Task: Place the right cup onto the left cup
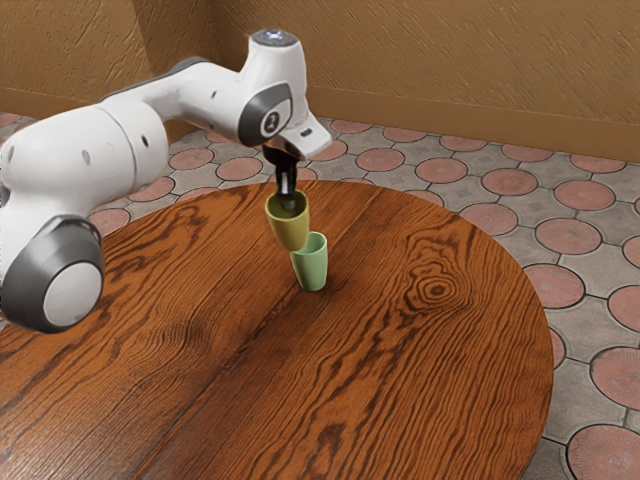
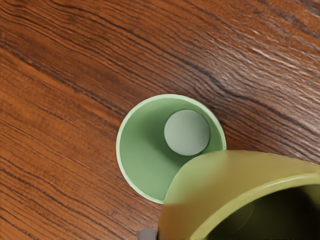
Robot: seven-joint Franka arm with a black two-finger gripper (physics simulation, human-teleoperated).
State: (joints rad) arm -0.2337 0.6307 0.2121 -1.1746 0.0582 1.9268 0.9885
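Exterior view: the fingers [image 1: 291, 196] are pinching the smooth, tapered olive-yellow cup [image 1: 288, 230], which is hanging above the wooden bench [image 1: 420, 370], left of the smooth, pale-green tapered cup [image 1: 314, 270]. Lowering at this apparent offset is risking rim collision and tipping. The upright green cup is holding nothing visible; shadow is obscuring the yellow interior.

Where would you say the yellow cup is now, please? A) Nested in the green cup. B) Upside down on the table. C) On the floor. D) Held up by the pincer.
D: the pincer grips the yellow cup by its wall, up off the table and outside the green cup.
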